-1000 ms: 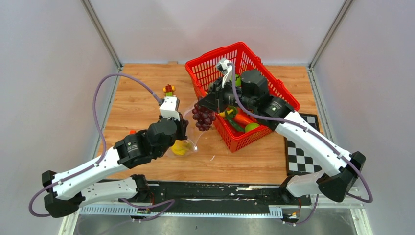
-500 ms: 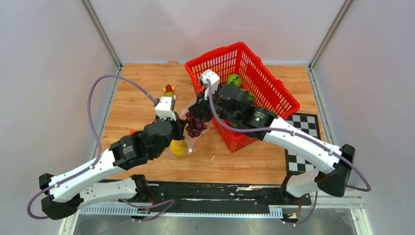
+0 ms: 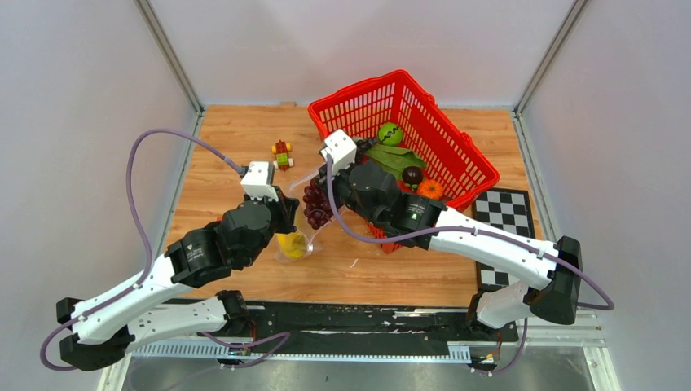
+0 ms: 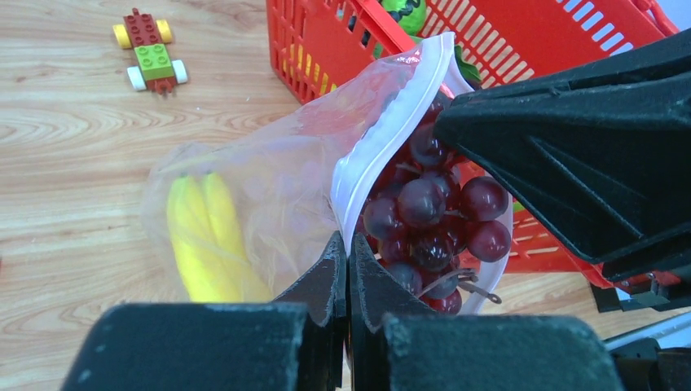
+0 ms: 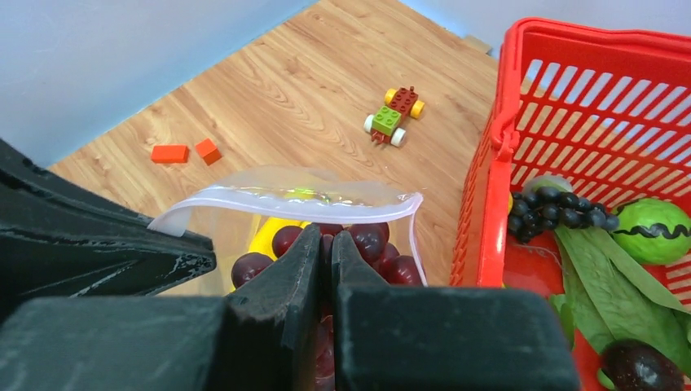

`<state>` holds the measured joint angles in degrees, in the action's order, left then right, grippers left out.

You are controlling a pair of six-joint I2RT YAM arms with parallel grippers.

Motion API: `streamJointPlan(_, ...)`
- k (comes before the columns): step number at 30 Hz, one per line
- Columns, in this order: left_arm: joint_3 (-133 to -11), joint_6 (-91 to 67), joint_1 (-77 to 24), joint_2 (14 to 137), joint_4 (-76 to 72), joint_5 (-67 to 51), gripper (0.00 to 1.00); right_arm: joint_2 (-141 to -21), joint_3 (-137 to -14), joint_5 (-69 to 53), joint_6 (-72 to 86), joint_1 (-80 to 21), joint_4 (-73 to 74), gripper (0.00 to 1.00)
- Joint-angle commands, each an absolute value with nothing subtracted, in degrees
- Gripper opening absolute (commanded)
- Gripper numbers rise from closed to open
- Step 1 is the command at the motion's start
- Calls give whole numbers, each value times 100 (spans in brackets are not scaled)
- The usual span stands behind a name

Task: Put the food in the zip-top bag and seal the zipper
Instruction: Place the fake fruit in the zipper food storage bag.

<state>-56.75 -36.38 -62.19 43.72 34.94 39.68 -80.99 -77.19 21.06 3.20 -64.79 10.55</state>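
The clear zip-top bag lies left of the red basket with its mouth held up and open; it also shows in the top view. Its whitish zipper strip rims the mouth and also shows in the right wrist view. Yellow bananas lie inside. My left gripper is shut on the bag's mouth edge. My right gripper is shut on a bunch of purple grapes and holds it in the bag's mouth. In the top view the grapes hang between both grippers.
The red mesh basket at back right holds a green lime, green leaves, a dark fruit and an orange piece. A toy block figure stands on the wood table behind the bag. Two small orange blocks lie to the left. A checkerboard lies right.
My right gripper has carried the grapes left out of the basket and down into the bag's mouth. My left arm shifted slightly left, still holding the bag edge.
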Motion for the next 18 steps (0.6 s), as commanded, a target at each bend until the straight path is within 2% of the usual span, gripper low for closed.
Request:
streamJointPlan(1,-5880,-3732,-6205,4294,3466,4195,0,-8110,-8030,1596,25,-6486,806,6)
streamJointPlan(3,-5900,-3728,-6205,4312,3459,4197,0,-8221,-8196,1133,25,-6483,915,13)
streamJointPlan(5,-5938,-3727,-6205,4319,3481,4185,0,-8391,-8433,905,38,-6472,1110,34)
streamJointPlan(7,-5957,-3727,-6205,4297,3521,4218,0,-8472,-8704,793,53,-6469,1384,42)
streamJointPlan(10,-5974,-3728,-6201,4230,3575,4298,0,-8343,-8701,750,77,-6447,1448,60)
streamJointPlan(12,-5976,-3714,-6207,4179,3595,4351,0,-8171,-8618,716,123,-6419,1411,66)
streamJointPlan(18,-5981,-3703,-6205,4180,3643,4430,0,-7592,-8256,1090,146,-6373,1529,68)
